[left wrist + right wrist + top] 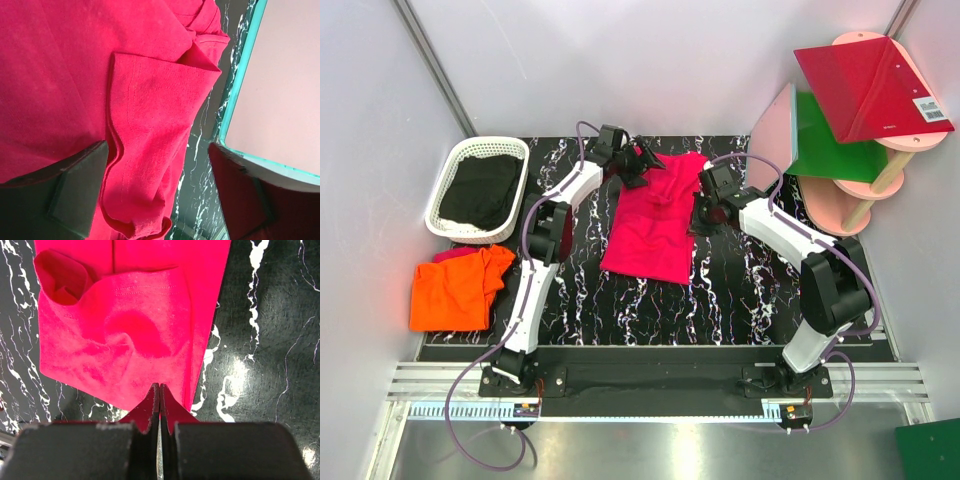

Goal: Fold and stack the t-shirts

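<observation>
The hot pink t-shirt (655, 220) lies partly folded in the middle of the black marbled mat (740, 300). My left gripper (638, 160) is at its far end, open; in the left wrist view (160, 190) the fingers (80, 185) straddle a folded-over sleeve (150, 130) without closing on it. My right gripper (703, 213) is at the shirt's right edge; in the right wrist view (159, 387) the jaws are pressed together, tips at the edge of the cloth (120, 335), with no cloth seen between them. The orange t-shirt (450, 290) lies folded at the left.
A white basket (448, 180) with dark cloth stands at the back left. A pink tiered stand (840, 200) holding red (865, 90) and green (830, 140) panels is at the back right. A pale pink board (280, 90) leans close beside the stand.
</observation>
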`<act>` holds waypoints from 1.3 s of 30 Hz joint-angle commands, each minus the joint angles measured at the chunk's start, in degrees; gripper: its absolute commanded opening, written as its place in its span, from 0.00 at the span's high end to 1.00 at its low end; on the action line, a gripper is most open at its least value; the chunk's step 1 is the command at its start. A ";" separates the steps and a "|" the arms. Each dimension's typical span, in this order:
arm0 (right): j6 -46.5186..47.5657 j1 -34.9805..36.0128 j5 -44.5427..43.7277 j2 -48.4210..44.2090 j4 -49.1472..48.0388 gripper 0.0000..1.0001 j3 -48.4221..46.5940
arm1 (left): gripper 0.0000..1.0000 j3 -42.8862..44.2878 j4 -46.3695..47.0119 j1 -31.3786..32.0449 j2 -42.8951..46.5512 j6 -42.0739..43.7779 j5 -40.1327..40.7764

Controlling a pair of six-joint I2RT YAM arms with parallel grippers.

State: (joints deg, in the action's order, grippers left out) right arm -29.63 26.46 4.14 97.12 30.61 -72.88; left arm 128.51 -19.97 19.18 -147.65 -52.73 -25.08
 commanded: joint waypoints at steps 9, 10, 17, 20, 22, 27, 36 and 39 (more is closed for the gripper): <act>0.98 -1.41 -0.36 -3.60 1.73 1.00 -0.24 | 0.51 0.52 2.92 -0.11 -2.82 -0.71 -3.04; 0.89 -1.50 -0.36 -3.61 1.73 1.00 -0.16 | 0.60 0.25 3.00 -0.11 -2.55 -0.71 -3.22; 0.89 -1.58 -0.45 -4.04 1.82 1.00 0.37 | 1.00 -1.07 2.65 -0.63 -0.53 1.39 -3.92; 0.97 -1.58 -0.27 -4.05 1.73 1.00 0.90 | 1.00 -1.42 2.39 -0.98 2.01 3.50 -1.73; 0.80 -1.59 -0.27 -4.13 1.73 1.00 1.07 | 1.00 -1.51 2.47 -1.42 3.77 4.21 -0.41; 0.80 -1.58 0.08 -4.22 1.73 1.00 1.60 | 1.00 -1.42 4.93 -2.83 6.15 3.95 0.30; 0.62 -1.58 0.43 -3.78 1.82 1.00 1.69 | 0.92 -0.28 7.75 -4.50 7.56 3.34 1.88; 0.62 -1.58 0.60 -3.78 1.73 1.00 1.51 | 0.15 0.69 5.48 -5.38 6.07 3.34 0.48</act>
State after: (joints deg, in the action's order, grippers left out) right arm -29.56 25.17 4.14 95.70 32.82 -71.16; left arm 127.02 -14.87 14.81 -143.24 -49.52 -24.97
